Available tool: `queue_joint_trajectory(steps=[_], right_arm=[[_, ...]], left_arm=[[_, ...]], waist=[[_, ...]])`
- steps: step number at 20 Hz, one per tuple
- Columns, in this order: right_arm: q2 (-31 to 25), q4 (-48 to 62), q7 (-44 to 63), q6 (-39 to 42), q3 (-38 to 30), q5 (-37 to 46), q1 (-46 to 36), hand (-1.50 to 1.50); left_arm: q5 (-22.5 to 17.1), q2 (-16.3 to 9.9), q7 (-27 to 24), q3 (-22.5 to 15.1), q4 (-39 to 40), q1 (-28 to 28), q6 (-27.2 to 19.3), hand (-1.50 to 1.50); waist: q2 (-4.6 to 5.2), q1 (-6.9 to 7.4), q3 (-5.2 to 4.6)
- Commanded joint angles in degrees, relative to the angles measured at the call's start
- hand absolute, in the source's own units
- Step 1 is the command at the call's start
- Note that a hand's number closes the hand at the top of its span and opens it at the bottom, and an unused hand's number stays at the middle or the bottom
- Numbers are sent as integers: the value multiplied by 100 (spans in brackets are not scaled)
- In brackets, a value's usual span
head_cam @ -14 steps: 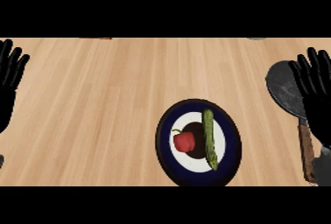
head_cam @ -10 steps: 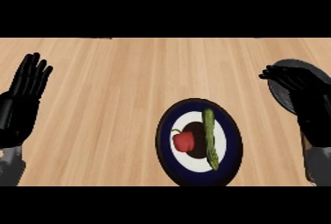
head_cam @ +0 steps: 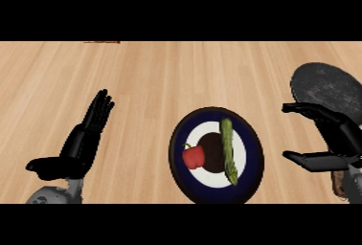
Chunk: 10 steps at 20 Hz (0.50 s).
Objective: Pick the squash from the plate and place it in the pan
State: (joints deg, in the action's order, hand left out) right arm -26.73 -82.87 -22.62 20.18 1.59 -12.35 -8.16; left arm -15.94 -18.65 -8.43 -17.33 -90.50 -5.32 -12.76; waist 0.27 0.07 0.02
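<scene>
Pale wood worktop (head_cam: 148, 76) fills the view from the robot's head. Nearest, at centre, sits a dark blue plate (head_cam: 216, 155) with white rings. On the plate lie a long green squash (head_cam: 228, 150), running lengthways, and a red pepper (head_cam: 193, 157) just left of it. Left of the plate, well apart from it, the left hand (head_cam: 83, 141) rests open with straight fingers pointing away, holding nothing. Right of the plate, the right hand (head_cam: 329, 139) is open, fingers and thumb spread like a wide claw facing the plate, empty and not touching the squash. Beyond that hand, up and right of the plate, lies the dark round pan (head_cam: 329, 86), with nothing visible in it. The task looks barely begun: the squash is not yet grasped, and lifting and carrying it to the pan remain.
</scene>
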Motion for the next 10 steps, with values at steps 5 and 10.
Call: queue_joint_trajectory(steps=[5, 10], right_arm=[[-742, 433, -855, 224, -105, 1224, -180, -150], [-717, -75, 295, 200, 470, 1813, -749, -150]], left_arm=[[188, 418, 275, -164, 0, -31, -112, 0], [454, 359, 293, -256, -287, 194, -185, 0]], waist=[[-25, 8, 1], [-41, 37, -5]])
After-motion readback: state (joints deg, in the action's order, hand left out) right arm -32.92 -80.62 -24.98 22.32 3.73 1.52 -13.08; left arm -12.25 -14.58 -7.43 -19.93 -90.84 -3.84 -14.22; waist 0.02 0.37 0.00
